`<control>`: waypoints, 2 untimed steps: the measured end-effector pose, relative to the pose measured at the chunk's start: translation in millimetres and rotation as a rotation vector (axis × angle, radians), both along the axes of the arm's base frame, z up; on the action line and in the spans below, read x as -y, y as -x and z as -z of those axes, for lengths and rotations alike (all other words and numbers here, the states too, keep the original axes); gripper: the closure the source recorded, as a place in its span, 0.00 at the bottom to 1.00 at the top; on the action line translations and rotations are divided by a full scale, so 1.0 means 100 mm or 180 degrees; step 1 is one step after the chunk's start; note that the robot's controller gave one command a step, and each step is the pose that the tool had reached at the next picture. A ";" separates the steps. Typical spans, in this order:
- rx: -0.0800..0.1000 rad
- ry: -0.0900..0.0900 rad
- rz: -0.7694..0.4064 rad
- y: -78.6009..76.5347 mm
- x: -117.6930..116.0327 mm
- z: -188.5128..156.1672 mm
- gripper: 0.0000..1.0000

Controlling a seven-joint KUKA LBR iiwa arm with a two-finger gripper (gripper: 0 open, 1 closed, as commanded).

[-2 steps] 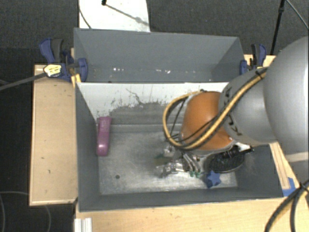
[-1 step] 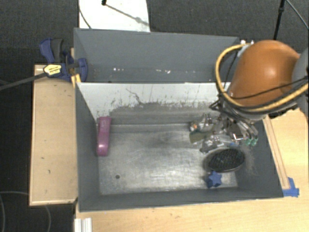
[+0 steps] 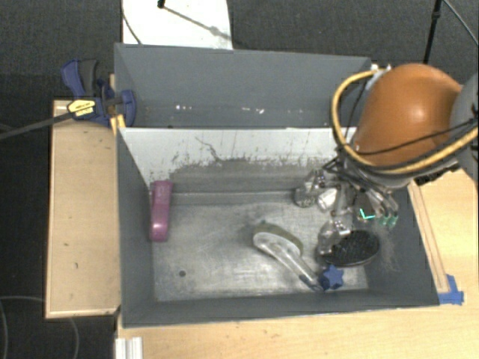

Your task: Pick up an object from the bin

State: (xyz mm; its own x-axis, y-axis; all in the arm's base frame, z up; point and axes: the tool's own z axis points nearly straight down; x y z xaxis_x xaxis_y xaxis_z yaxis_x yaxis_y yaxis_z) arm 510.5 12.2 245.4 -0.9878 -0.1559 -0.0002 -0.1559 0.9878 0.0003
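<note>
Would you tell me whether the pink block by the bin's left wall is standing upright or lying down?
Lying down: the pink block stretches lengthwise along the floor at the left wall's foot.

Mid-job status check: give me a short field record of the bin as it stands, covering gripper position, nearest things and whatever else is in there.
bin: grey metal bin, few loose things
gripper: gripper low in the right part of the bin, beside the black round thing
nearest: black round thing, near the right wall
next: clear long-handled thing, slanted on the floor right of centre
by its lower end: small blue piece; attached or not, cannot tell
far: pink oblong block by the left wall, alone
grasp: cannot tell
</note>
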 end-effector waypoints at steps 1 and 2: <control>-0.0012 0.0000 0.0598 -0.03 -0.10 1.44 0.00; 0.0012 -0.0007 0.0814 -0.04 -0.47 1.33 0.00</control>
State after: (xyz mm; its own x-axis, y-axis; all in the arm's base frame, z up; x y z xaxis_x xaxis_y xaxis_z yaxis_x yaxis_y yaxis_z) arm 514.3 59.7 112.5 -0.9951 0.0992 -0.0042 0.0992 0.9951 0.0025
